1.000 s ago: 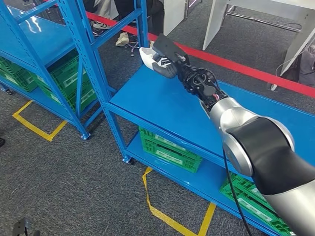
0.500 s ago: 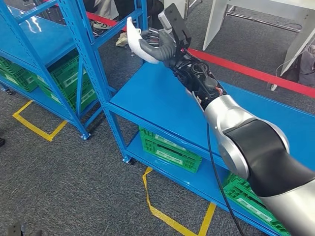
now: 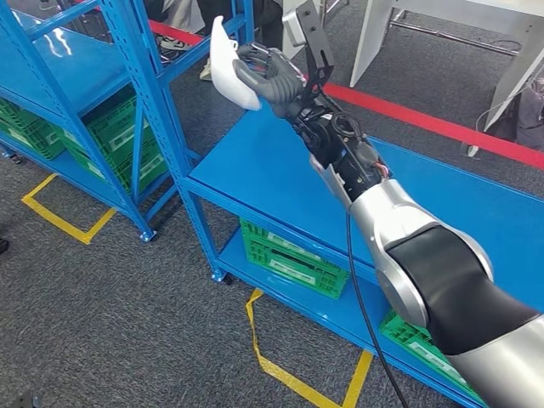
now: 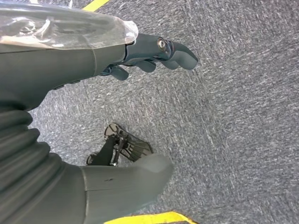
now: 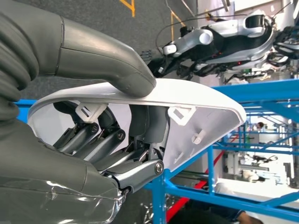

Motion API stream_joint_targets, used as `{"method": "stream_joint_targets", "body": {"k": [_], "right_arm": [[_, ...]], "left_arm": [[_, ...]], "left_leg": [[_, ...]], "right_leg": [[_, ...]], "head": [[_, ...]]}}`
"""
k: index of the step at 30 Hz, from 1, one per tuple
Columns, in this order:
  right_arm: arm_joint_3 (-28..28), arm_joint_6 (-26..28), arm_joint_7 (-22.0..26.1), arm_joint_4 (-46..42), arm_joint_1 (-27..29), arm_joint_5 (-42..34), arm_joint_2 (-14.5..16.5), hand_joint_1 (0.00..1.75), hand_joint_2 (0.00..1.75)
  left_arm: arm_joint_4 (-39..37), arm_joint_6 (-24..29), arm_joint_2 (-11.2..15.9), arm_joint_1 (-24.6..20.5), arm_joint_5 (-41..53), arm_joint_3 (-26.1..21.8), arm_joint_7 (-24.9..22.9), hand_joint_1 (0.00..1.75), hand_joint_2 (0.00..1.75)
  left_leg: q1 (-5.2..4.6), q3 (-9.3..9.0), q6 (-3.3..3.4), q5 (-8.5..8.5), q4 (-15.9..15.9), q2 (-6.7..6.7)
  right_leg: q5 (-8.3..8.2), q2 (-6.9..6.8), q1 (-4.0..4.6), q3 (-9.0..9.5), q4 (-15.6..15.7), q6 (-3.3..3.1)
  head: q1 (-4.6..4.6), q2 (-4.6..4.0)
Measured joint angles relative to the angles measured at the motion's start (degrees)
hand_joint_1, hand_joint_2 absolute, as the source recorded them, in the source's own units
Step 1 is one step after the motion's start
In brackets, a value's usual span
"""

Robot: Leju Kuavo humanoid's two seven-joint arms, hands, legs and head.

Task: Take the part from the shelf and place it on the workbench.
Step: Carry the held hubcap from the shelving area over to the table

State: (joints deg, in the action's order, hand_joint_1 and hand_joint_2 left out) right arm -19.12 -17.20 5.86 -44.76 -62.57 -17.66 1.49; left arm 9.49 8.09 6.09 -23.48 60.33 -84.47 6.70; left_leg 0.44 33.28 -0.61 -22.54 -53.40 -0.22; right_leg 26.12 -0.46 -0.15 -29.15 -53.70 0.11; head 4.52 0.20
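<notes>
The part [image 3: 223, 61] is a curved white plastic shell. My right hand [image 3: 274, 78] grips it by one edge and holds it in the air above the far left corner of the blue shelf [image 3: 275, 183]. In the right wrist view the thumb [image 5: 105, 58] presses on the shell's [image 5: 201, 95] outer face and the fingers [image 5: 105, 144] curl against its ribbed inner side. My left hand [image 4: 70, 65] hangs over grey carpet, its fingers apart and holding nothing.
Green crates [image 3: 291, 257] sit on the shelf's lower level. A second blue rack [image 3: 76, 76] stands to the left. Yellow tape [image 3: 282, 371] and a red line [image 3: 436, 124] mark the carpet. White table legs [image 3: 378, 25] stand beyond. Another robot [image 5: 225, 37] stands behind.
My right hand has lifted the white part off the shelf top, raising it and swinging it to the left, so the shell now stands more upright.
</notes>
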Motion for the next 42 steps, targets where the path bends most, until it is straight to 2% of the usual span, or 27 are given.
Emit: {"method": "stream_joint_targets", "body": {"k": [10,23,36,42], "right_arm": [[-0.3,3.5,-1.8,-6.1,2.5,-4.0,-0.8,1.75,1.75],[-0.9,8.0,-8.6,-21.2,10.3,-10.3,-5.2,1.75,1.75],[-1.4,9.0,-9.2,-29.0,13.5,-11.3,-7.0,1.75,1.75],[-1.5,10.2,-9.7,-34.0,17.9,-11.4,-7.5,1.75,1.75]], "left_arm": [[0.0,5.0,0.0,0.3,0.0,0.0,1.8,0.0,1.75],[0.0,4.1,0.5,1.2,-2.0,-1.4,1.8,0.0,1.75],[0.0,4.1,0.8,1.4,-2.4,-1.5,1.8,0.0,1.75],[0.0,4.2,0.9,1.6,-2.7,-1.5,1.8,0.0,1.75]], "left_leg": [[0.0,0.0,0.0,0.0,0.0,0.0],[0.0,0.0,0.0,-0.01,0.0,0.02],[0.02,0.0,0.0,0.0,0.0,0.02],[0.01,0.01,-0.01,-0.01,0.0,0.01]], "right_leg": [[0.0,0.0,0.0,-0.01,0.0,0.0],[0.0,0.01,-0.05,-0.02,0.0,0.0],[0.0,0.01,-0.04,-0.02,0.0,0.0],[0.01,0.01,-0.04,-0.01,0.0,0.0]], "head": [[0.01,0.0],[0.0,0.0],[0.0,0.0],[0.0,0.0]]}}
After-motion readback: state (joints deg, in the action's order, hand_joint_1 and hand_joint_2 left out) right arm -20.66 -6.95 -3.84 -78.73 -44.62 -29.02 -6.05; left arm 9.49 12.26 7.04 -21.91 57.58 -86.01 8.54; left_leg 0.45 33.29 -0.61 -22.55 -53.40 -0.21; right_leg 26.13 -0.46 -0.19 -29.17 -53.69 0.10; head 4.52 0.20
